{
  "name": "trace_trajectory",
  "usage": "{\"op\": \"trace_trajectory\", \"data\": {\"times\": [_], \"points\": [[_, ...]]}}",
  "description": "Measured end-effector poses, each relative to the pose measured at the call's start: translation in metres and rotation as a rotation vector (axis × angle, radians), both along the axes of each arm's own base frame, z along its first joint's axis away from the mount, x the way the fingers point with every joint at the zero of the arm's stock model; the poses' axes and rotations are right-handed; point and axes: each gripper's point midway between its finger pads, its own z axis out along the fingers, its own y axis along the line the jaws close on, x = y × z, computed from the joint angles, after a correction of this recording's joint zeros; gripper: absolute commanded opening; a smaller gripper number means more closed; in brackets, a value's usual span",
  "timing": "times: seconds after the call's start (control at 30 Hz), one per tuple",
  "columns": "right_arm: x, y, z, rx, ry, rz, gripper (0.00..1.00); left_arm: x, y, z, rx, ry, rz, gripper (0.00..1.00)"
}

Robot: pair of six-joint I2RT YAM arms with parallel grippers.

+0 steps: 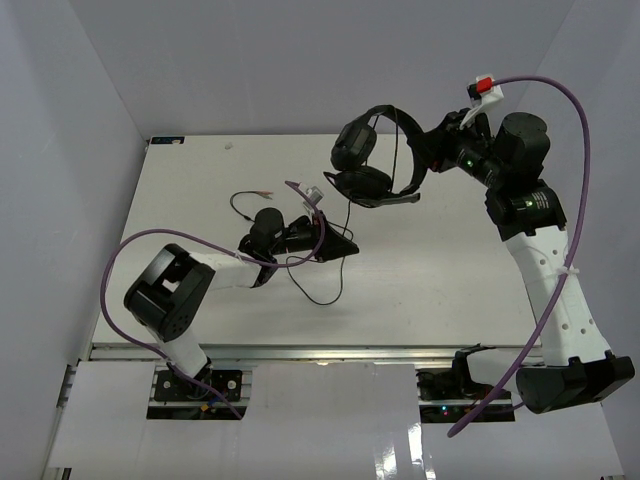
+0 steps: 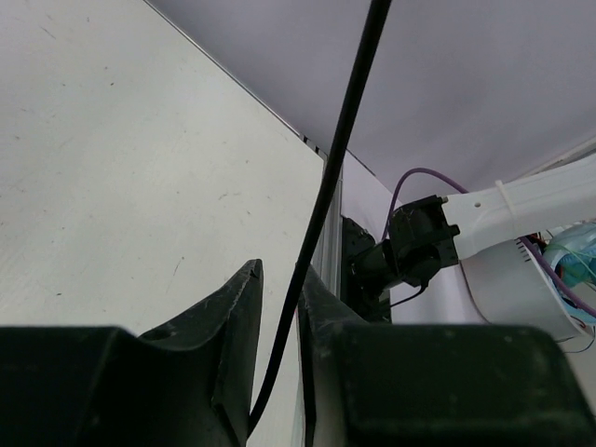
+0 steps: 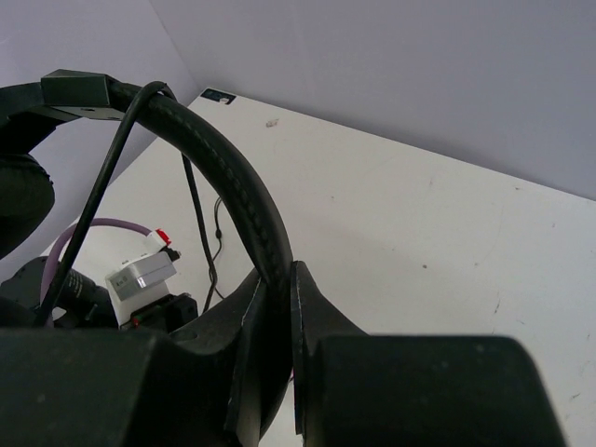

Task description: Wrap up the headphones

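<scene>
The black headphones [image 1: 355, 145] hang in the air over the back middle of the white table [image 1: 450, 290]. My right gripper [image 1: 428, 160] is shut on their headband [image 3: 223, 158], which passes between my right gripper [image 3: 277, 272] fingers. One earcup [image 3: 19, 200] shows at the left edge. The thin black cord [image 1: 349, 212] drops from the earcups to my left gripper [image 1: 348, 246], then loops on the table [image 1: 320, 290]. In the left wrist view the cord [image 2: 345, 121] runs up between the nearly closed fingers of my left gripper [image 2: 279, 270].
Grey walls enclose the table at the back and on both sides. A purple cable [image 1: 580, 120] arcs over the right arm, another [image 1: 120, 260] over the left arm. The right arm's base [image 2: 414, 247] stands beyond the table's near edge. A small label [image 1: 165, 141] sits at the back left corner.
</scene>
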Motion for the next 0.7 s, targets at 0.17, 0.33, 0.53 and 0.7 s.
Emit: {"op": "trace_trajectory", "data": {"times": [0.17, 0.33, 0.53, 0.7], "points": [[0.001, -0.001, 0.0, 0.009, 0.007, -0.011, 0.08, -0.002, -0.002, 0.0, -0.001, -0.003, -0.001, 0.28], [0.012, -0.009, -0.004, 0.026, 0.033, -0.075, 0.08, -0.02, -0.014, -0.004, 0.002, -0.01, -0.036, 0.29], [0.036, -0.021, -0.02, 0.044, 0.097, -0.185, 0.08, -0.051, -0.031, -0.014, 0.019, -0.008, -0.06, 0.29], [0.051, -0.039, -0.027, 0.038, 0.101, -0.31, 0.08, -0.071, -0.043, -0.009, 0.03, -0.031, -0.061, 0.29]]}}
